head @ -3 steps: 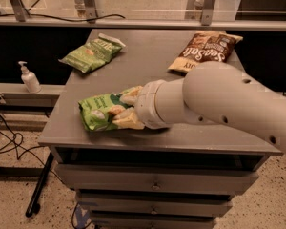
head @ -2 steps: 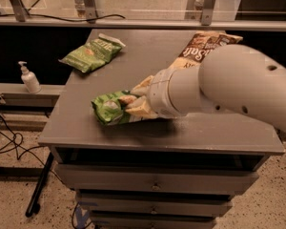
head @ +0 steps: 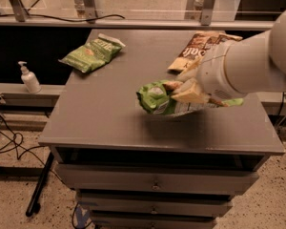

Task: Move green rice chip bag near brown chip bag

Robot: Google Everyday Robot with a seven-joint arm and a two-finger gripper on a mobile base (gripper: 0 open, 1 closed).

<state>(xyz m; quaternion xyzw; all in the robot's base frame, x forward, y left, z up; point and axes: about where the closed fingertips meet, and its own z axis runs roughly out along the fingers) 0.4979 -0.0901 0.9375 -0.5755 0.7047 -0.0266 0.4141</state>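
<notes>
Gripper [head: 180,90] clamped on green bag [head: 155,98], just in front of brown bag [head: 199,51]: set down alongside w/o nudging it.

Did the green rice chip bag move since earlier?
Yes: green rice chip bag shifted right toward the brown chip bag, held by the tool over the table.

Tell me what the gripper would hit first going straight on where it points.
The gripper, holding the green rice chip bag, points image-left over bare table; would hit the table top first, probably clearing the smaller green bag.
</notes>
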